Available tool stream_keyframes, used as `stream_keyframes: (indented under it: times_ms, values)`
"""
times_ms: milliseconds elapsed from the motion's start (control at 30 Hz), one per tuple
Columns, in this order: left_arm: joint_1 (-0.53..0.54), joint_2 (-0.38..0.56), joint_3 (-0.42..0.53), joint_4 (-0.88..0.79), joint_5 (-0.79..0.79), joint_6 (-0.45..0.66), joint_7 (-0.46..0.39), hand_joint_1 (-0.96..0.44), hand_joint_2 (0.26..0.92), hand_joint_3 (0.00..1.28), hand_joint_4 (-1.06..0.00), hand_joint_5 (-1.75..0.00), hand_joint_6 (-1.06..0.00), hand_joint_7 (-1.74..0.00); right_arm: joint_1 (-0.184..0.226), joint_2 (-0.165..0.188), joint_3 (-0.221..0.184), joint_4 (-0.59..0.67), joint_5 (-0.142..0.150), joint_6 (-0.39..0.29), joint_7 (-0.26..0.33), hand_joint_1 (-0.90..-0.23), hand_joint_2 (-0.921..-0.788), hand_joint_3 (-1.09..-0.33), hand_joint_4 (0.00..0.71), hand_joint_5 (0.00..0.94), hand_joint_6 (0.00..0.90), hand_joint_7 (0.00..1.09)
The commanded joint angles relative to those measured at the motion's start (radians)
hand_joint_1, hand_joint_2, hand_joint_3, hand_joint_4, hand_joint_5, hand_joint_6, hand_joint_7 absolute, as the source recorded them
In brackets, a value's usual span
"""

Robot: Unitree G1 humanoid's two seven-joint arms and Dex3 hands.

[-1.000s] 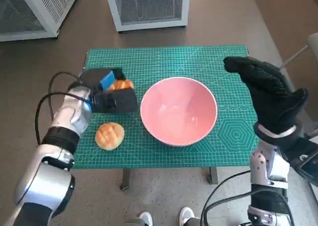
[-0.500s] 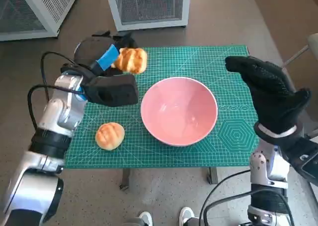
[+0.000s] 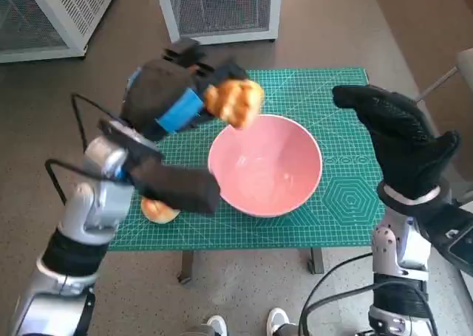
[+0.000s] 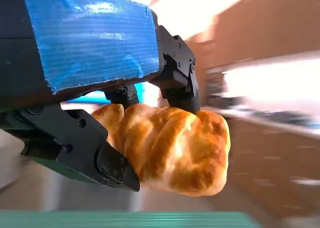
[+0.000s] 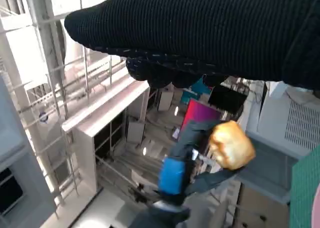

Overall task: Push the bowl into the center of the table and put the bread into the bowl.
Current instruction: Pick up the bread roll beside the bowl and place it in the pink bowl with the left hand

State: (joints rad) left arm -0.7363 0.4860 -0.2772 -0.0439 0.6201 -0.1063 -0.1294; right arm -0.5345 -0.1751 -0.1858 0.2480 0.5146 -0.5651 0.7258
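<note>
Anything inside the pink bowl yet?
No bread is in it. The pink bowl shows only its bare inside. The left hand holds a golden bread roll above its far rim. A second round bun lies on the green mat, half hidden by the forearm.

Glossy bread (image 4: 172, 148); smooth bowl (image 3: 266, 166); knitted right hand (image 3: 403, 140).

- My left hand (image 3: 171, 100) is black, hard-edged plastic, with a wide strip of glossy blue tape across its back.
- Small screws dot its dark finger links.
- Left forearm's silver-grey, black band at the joint, black cables looping off it.
- My right hand (image 3: 399, 140) wears a black ribbed knit glove over a pale wrist, cables trailing below.
</note>
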Motion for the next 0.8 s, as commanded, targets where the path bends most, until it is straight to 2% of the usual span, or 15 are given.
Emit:
stream_keyframes:
  times_ms: [33, 100, 167, 200, 233, 267, 300, 367, 433, 500, 533, 567, 600, 667, 800]
  values:
    - [0.024, -0.027, -0.009, -0.009, -0.066, -0.023, -0.073, 0.00, 0.920, 0.09, -0.70, -1.15, -0.58, -1.22, 0.025, -0.001, 0.002, -0.009, 0.010, 0.017, 0.012, -0.457, -0.921, -0.496, 0.384, 0.001, 0.053, 0.59]
    - [0.027, -0.043, -0.006, -0.005, -0.126, -0.010, -0.134, 0.00, 0.920, 0.10, -0.68, -1.21, -0.56, -1.20, 0.027, -0.001, 0.001, -0.014, 0.011, 0.020, 0.010, -0.457, -0.921, -0.496, 0.384, 0.001, 0.053, 0.59]
    - [0.032, -0.055, 0.001, -0.010, -0.191, 0.029, -0.208, 0.00, 0.921, 0.17, -0.60, -1.30, -0.48, -1.28, 0.031, -0.002, 0.000, -0.020, 0.012, 0.024, 0.009, -0.457, -0.921, -0.496, 0.384, 0.001, 0.053, 0.59]
    - [0.034, -0.059, 0.005, -0.014, -0.218, 0.050, -0.241, -0.01, 0.898, 0.19, -0.51, -1.21, -0.41, -1.21, 0.032, -0.002, 0.000, -0.022, 0.012, 0.026, 0.009, -0.458, -0.921, -0.496, 0.384, 0.001, 0.053, 0.59]
    - [0.037, -0.062, 0.009, -0.024, -0.255, 0.085, -0.286, -0.04, 0.869, 0.19, -0.43, -0.99, -0.36, -1.02, 0.034, -0.002, -0.001, -0.024, 0.013, 0.027, 0.008, -0.459, -0.921, -0.496, 0.384, 0.000, 0.053, 0.59]
    - [0.038, -0.064, 0.012, -0.032, -0.279, 0.111, -0.319, -0.05, 0.853, 0.18, -0.38, -0.86, -0.32, -0.93, 0.035, -0.002, -0.002, -0.026, 0.012, 0.028, 0.008, -0.459, -0.921, -0.495, 0.384, 0.001, 0.053, 0.59]
    - [0.039, -0.064, 0.014, -0.038, -0.293, 0.126, -0.337, -0.07, 0.835, 0.16, -0.32, -0.61, -0.27, -0.78, 0.035, -0.002, -0.003, -0.027, 0.012, 0.029, 0.008, -0.460, -0.921, -0.495, 0.384, 0.001, 0.053, 0.59]
    - [0.039, -0.065, 0.017, -0.046, -0.302, 0.143, -0.356, -0.09, 0.821, 0.12, -0.28, -0.32, -0.22, -0.60, 0.036, -0.002, -0.003, -0.028, 0.012, 0.030, 0.008, -0.461, -0.921, -0.495, 0.384, 0.001, 0.053, 0.59]
    - [0.039, -0.066, 0.019, -0.052, -0.305, 0.152, -0.365, -0.10, 0.817, 0.11, -0.27, -0.21, -0.21, -0.54, 0.036, -0.001, -0.004, -0.029, 0.011, 0.031, 0.008, -0.462, -0.921, -0.494, 0.384, 0.001, 0.053, 0.59]
    - [0.039, -0.067, 0.021, -0.055, -0.305, 0.158, -0.370, -0.10, 0.816, 0.10, -0.27, -0.15, -0.20, -0.51, 0.036, -0.001, -0.005, -0.030, 0.011, 0.032, 0.008, -0.462, -0.921, -0.494, 0.384, 0.001, 0.053, 0.59]
    - [0.035, -0.058, 0.016, -0.055, -0.320, 0.180, -0.410, -0.10, 0.815, 0.10, -0.27, -0.13, -0.20, -0.50, 0.038, -0.002, -0.006, -0.034, 0.009, 0.033, 0.006, -0.462, -0.921, -0.494, 0.384, 0.001, 0.053, 0.59]
    - [0.032, -0.051, 0.011, -0.054, -0.326, 0.193, -0.436, -0.14, 0.806, 0.09, -0.19, -0.09, -0.14, -0.46, 0.039, -0.002, -0.007, -0.036, 0.008, 0.034, 0.003, -0.462, -0.921, -0.494, 0.384, 0.001, 0.053, 0.59]
    - [0.030, -0.045, 0.008, -0.054, -0.330, 0.203, -0.454, -0.15, 0.803, 0.09, -0.17, -0.07, -0.12, -0.45, 0.040, -0.003, -0.008, -0.038, 0.007, 0.034, 0.001, -0.462, -0.921, -0.494, 0.385, 0.001, 0.053, 0.59]
    - [0.034, -0.041, 0.005, -0.049, -0.318, 0.190, -0.451, -0.20, 0.797, 0.08, -0.10, -0.03, -0.06, -0.41, 0.040, -0.001, -0.008, -0.041, 0.004, 0.035, -0.003, -0.462, -0.921, -0.494, 0.385, 0.001, 0.053, 0.59]
    - [0.042, -0.042, 0.010, -0.052, -0.302, 0.187, -0.441, -0.23, 0.797, 0.07, -0.06, -0.01, -0.04, -0.38, 0.040, 0.003, -0.006, -0.042, 0.000, 0.036, -0.007, -0.462, -0.921, -0.495, 0.385, 0.001, 0.052, 0.59]
